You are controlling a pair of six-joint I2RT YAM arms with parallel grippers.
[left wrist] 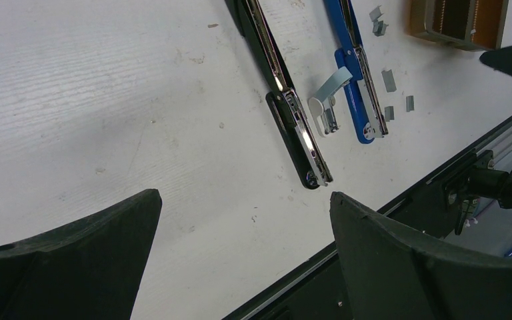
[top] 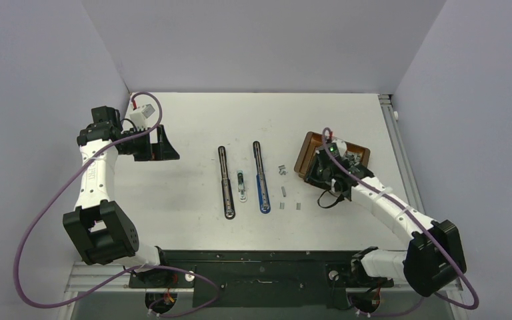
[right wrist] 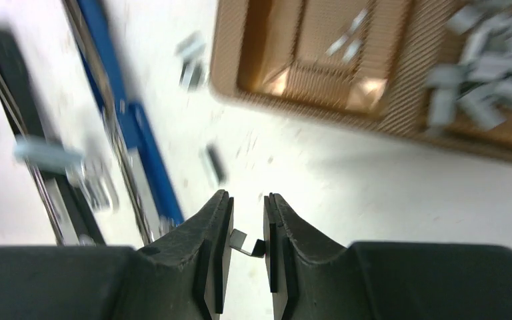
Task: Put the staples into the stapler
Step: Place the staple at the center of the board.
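Two long staplers lie opened flat on the white table, a black one [top: 225,181] and a blue one [top: 261,177]. Both show in the left wrist view, black [left wrist: 293,113] and blue [left wrist: 357,73]. My right gripper [top: 319,175] hovers by the near-left edge of the brown tray [top: 307,157]. In its wrist view the gripper [right wrist: 247,197] is shut on a small silver staple strip [right wrist: 247,241], above bare table right of the blue stapler [right wrist: 130,127]. Several more staples [right wrist: 487,60] lie in the tray. My left gripper [top: 167,150] is open and empty at the far left [left wrist: 245,195].
A few loose staple strips [top: 284,191] lie between the blue stapler and the tray, also seen from the left wrist [left wrist: 389,80]. A small pale mini stapler [top: 241,187] lies between the two long staplers. The black base rail [top: 260,257] runs along the near edge.
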